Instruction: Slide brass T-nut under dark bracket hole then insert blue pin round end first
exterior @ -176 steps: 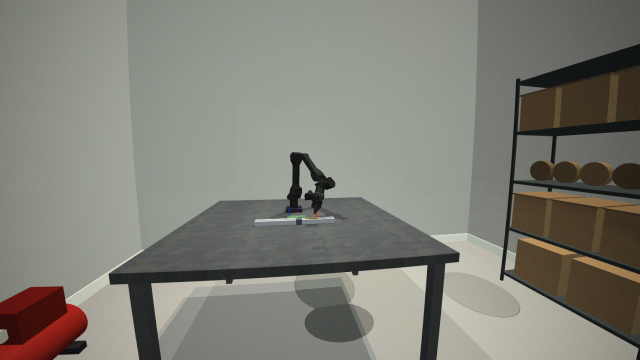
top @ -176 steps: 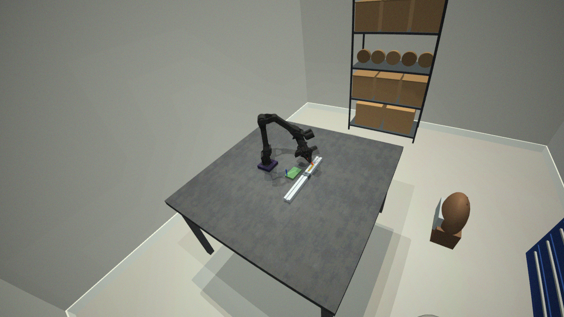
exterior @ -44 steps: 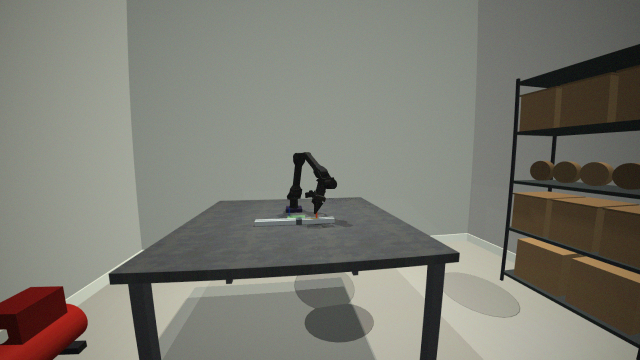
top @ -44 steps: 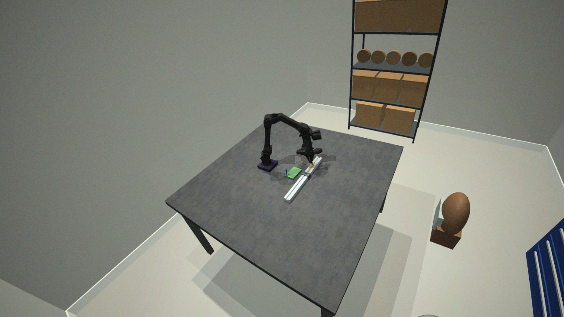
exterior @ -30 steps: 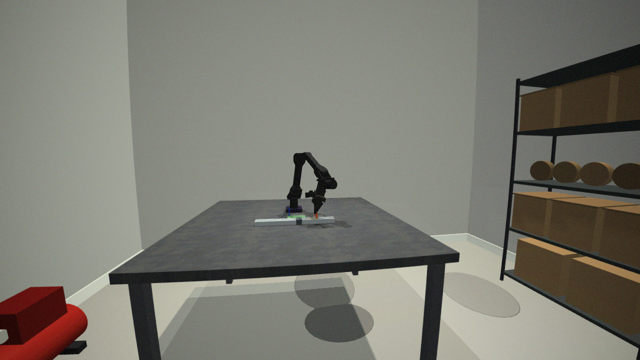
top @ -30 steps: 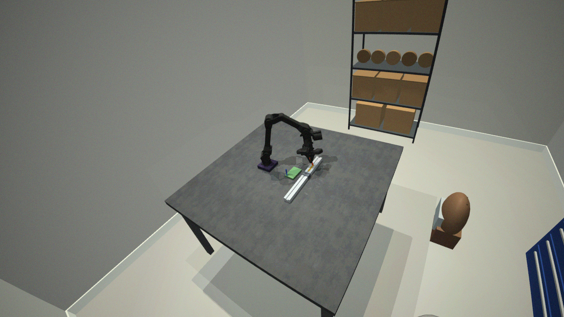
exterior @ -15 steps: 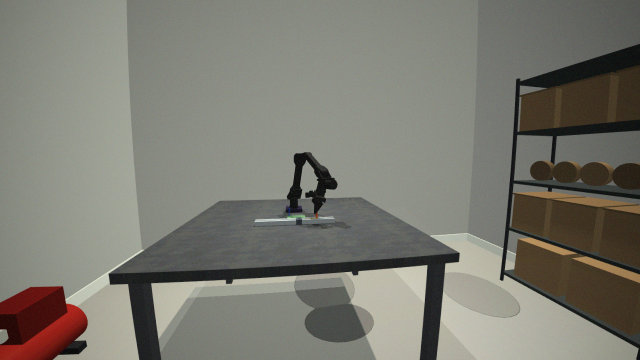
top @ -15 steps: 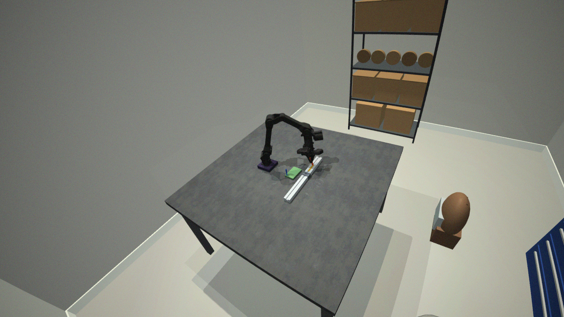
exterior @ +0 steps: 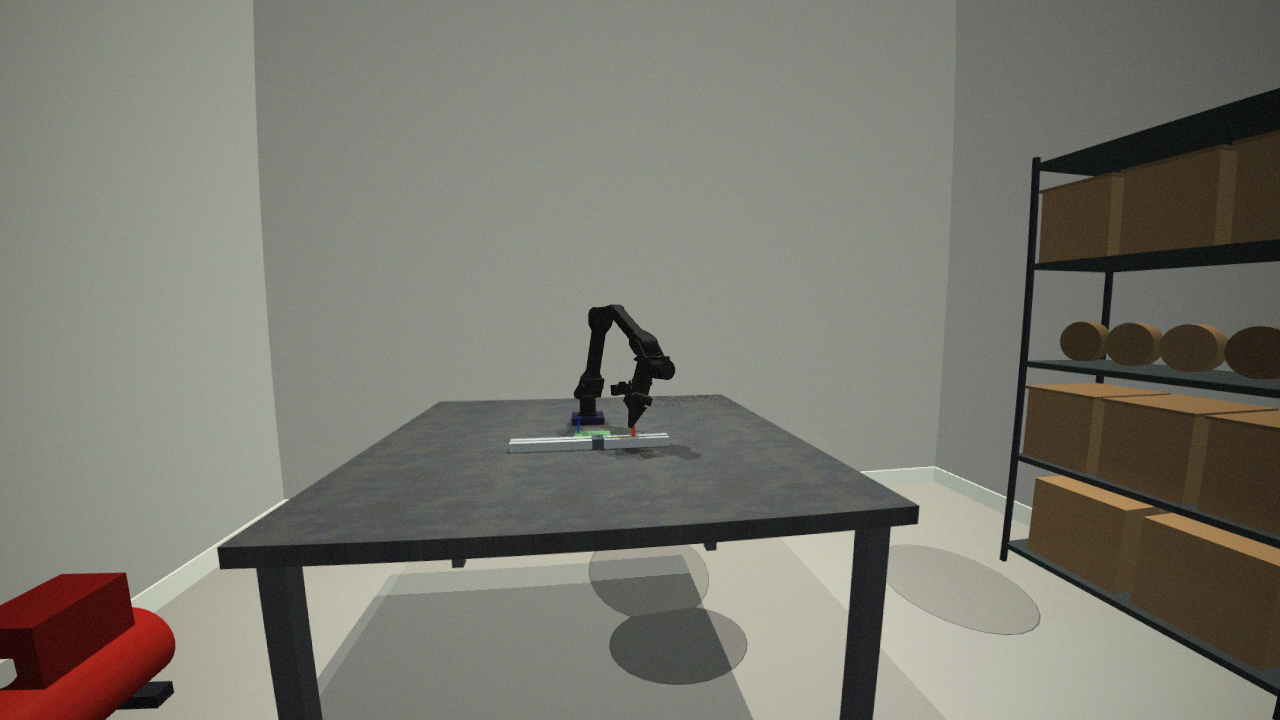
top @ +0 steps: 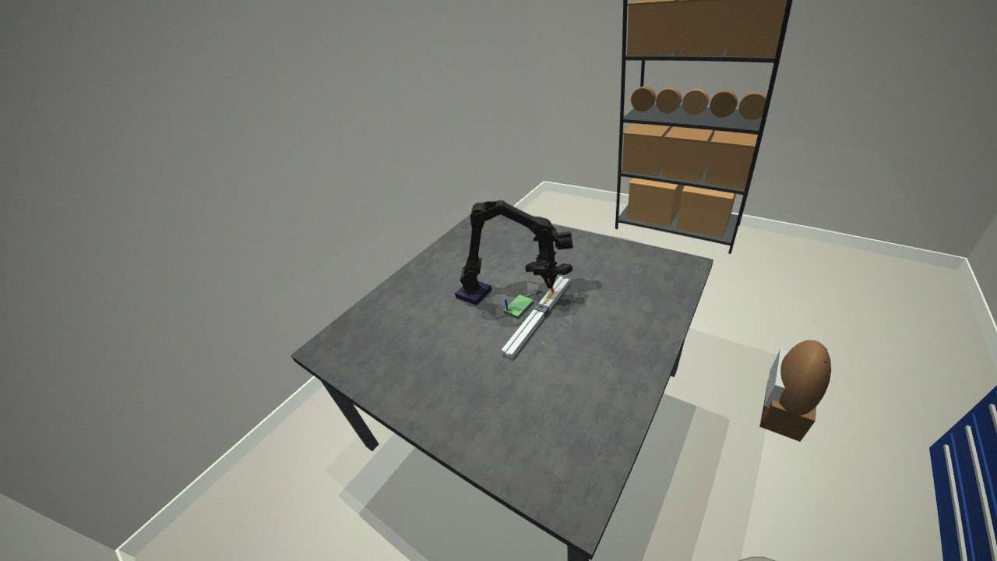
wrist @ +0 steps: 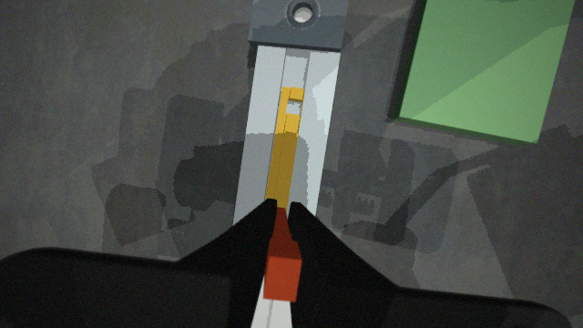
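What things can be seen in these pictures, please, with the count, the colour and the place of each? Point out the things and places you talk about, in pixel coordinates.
table (top: 487, 411) (exterior: 554, 501): 1, dark grey, middle of room
rail (top: 524, 333) (exterior: 547, 444) (wrist: 261, 87): 1, silver, on table
bracket (top: 540, 307) (exterior: 597, 442) (wrist: 273, 27): 1, dark grey, across rail
T-nut (top: 549, 296) (wrist: 282, 159): 1, brass yellow, at rail's slot
handle (top: 551, 287) (exterior: 633, 431) (wrist: 282, 278): 1, orange, between jaws
tray (top: 519, 305) (exterior: 594, 433) (wrist: 483, 77): 1, green, beside rail
pin (top: 505, 305) (exterior: 579, 423): 1, blue, upright at tray
shelf unit (top: 697, 60) (exterior: 1028, 313): 1, black, by wall, holding brown boxes and round pieces
egg-shaped object (top: 806, 375): 1, brown, right of table
slatted object (top: 965, 474): 1, blue and white, right edge
block-topped cylinder (exterior: 152, 640): 1, red, lower left
arm (top: 477, 237) (exterior: 594, 353): 1, black, purplish base
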